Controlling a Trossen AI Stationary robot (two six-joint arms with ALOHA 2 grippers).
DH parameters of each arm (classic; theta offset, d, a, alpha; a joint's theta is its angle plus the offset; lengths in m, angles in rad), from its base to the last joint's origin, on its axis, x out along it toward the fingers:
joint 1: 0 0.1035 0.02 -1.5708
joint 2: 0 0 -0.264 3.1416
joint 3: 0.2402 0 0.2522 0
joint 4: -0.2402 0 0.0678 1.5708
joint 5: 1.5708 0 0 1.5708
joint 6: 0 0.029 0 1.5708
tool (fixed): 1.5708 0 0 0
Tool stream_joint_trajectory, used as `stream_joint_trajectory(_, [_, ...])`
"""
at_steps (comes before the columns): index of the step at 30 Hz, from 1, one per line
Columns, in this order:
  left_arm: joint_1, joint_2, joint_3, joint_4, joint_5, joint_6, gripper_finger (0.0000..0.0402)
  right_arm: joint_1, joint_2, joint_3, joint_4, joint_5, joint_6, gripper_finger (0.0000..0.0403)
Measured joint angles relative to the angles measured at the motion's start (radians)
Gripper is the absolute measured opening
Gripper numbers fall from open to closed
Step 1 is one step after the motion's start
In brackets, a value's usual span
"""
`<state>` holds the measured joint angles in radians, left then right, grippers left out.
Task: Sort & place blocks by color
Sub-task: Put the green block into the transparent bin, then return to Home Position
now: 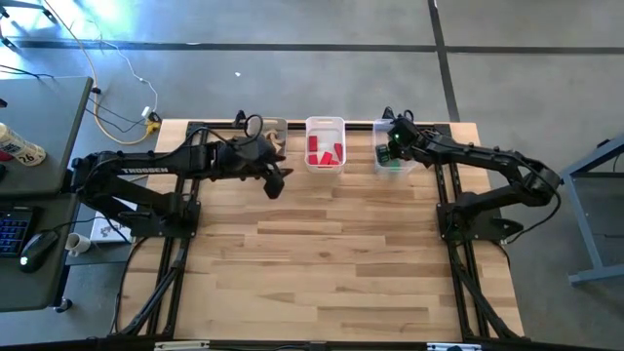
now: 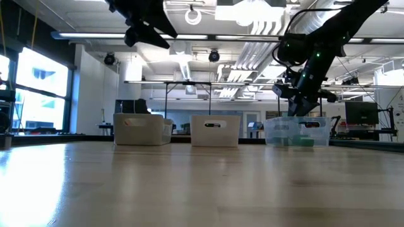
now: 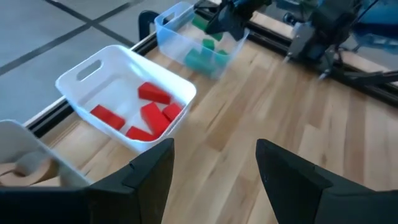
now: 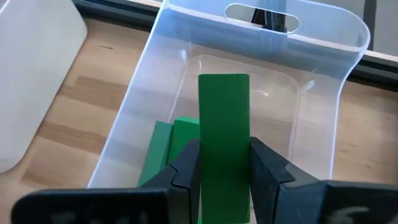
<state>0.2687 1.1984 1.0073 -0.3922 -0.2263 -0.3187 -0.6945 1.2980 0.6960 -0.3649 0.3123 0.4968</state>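
Three bins stand along the table's far edge. The left bin (image 1: pixel 274 130) holds plain wood blocks (image 3: pixel 28 168), the middle bin (image 1: pixel 325 125) red blocks (image 3: pixel 152 112), and the right bin (image 4: pixel 323 81) green blocks (image 4: pixel 166 144). My right gripper (image 4: pixel 225 150) hangs over the right bin, shut on a long green block (image 4: pixel 224 118). My left gripper (image 3: pixel 214 168) stands open and holds nothing, above the table just in front of the gap between the left and middle bins (image 1: pixel 278 183). My right gripper pinches the green block by its two long side faces (image 4: pixel 202 158) between its two fingers, at the block's near end. The fingers slant down from above and lie along the block. The block sticks out past the fingertips, lifted clear over the bin's inside.
Bare wooden tabletop (image 1: pixel 331 263) stretches from the bins to the near edge. The arms' dark frames (image 1: pixel 166 253) run along the table's left and right sides. A desk with a keyboard and mouse (image 1: pixel 29 244) stands off the table to the left.
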Motion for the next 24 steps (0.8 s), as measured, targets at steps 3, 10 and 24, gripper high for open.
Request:
stream_joint_trajectory(3, [-0.002, 0.000, 0.000, 0.009, 0.012, -0.011, 0.0213, 0.000, 0.000, 0.000, 0.000, 0.002, 0.005, 0.0072])
stream_joint_trajectory(10, [-0.010, -0.010, 0.000, 0.009, 0.013, -0.011, 0.0213, 0.000, 0.000, 0.000, 0.000, -0.016, 0.019, 0.0109])
stream_joint_trajectory(24, [-0.023, -0.145, 0.000, -0.032, 0.016, -0.030, 0.0213, 0.000, 0.001, 0.034, 0.000, -0.040, 0.022, 0.0213])
